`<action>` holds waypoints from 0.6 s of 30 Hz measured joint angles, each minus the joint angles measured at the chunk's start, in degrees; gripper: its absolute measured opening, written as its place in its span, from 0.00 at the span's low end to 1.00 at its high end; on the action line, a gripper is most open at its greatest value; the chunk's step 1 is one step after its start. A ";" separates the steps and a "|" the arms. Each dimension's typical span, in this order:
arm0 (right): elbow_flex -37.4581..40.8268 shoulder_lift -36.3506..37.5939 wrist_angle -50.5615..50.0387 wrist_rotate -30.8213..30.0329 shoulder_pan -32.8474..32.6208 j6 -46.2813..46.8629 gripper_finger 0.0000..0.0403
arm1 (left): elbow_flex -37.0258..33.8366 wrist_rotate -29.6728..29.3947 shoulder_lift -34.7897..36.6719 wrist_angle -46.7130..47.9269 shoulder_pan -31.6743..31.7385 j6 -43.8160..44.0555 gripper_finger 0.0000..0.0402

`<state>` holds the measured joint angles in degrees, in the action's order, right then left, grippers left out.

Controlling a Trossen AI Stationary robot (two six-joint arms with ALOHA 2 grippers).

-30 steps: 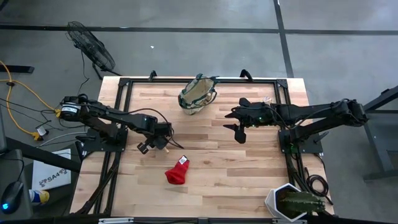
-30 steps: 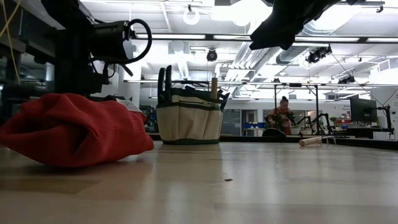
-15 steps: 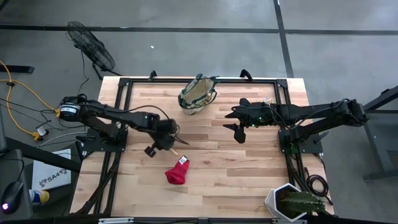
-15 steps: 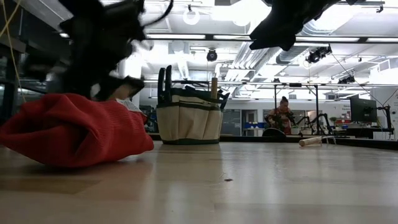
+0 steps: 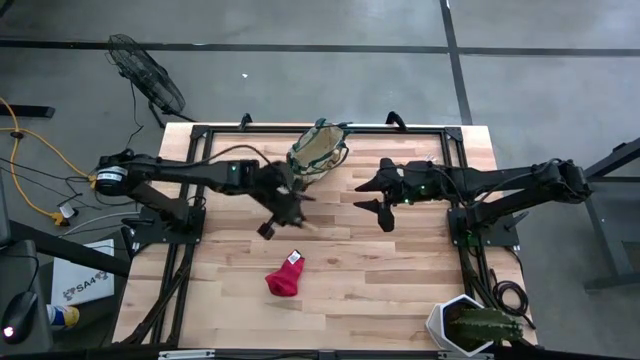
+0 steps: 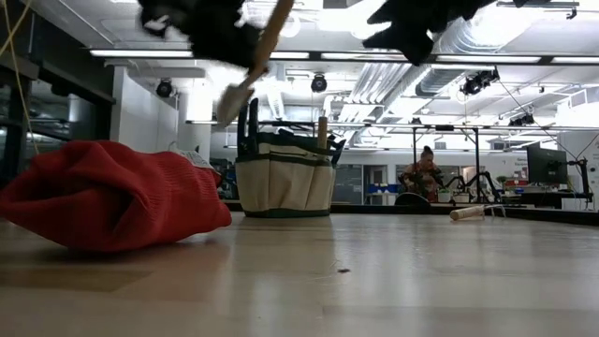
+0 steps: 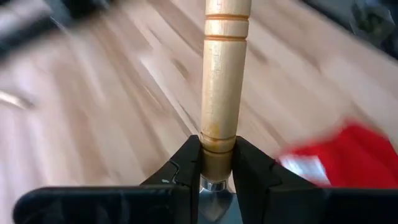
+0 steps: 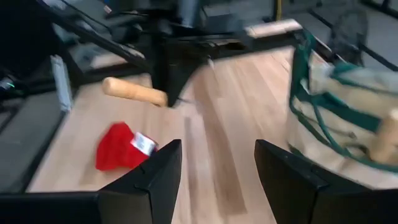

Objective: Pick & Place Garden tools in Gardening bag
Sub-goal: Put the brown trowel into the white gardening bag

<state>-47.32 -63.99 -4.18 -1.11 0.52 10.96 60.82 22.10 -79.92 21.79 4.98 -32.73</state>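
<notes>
My left gripper point(image 5: 283, 207) hangs above the table's middle, near the gardening bag point(image 5: 318, 152), shut on a wooden-handled garden tool point(image 8: 134, 92). Its metal head is partly visible between the fingers. The tan bag with green trim point(image 6: 284, 183) stands upright on its base at the far edge, with tool handles point(image 6: 322, 131) sticking out of its mouth. A red fabric piece point(image 5: 285, 275) lies flat on the table nearer the front. My right gripper point(image 5: 372, 197) hovers open to the right of the bag, holding nothing. My left gripper pinches the wooden handle between its two fingers at the end by the metal collar point(image 7: 217, 144). The fingers lie across the handle. The tool is lifted clear of the table and the handle's free end point(image 6: 230, 101) slants up and away from the fingers.
A spiky green plant in a white hexagonal pot point(image 5: 475, 328) stands at the near right corner. Black frame rails point(image 5: 195, 160) run along the table's left, far and right sides. Bare wood lies between the bag and the red fabric.
My left gripper has risen and gone toward the far edge and the bag, tipping from pointing steeply down to a shallower slant. It has carried the wooden-handled tool up, clear of the table.
</notes>
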 joint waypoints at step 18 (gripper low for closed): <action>0.01 -3.04 25.52 -0.01 -2.57 -4.63 0.48 | 1.92 7.23 -1.63 -34.98 4.89 18.23 0.15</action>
<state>-47.31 -67.03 21.34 -1.12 -2.04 6.33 62.74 29.34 -81.55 -13.19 9.87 -14.50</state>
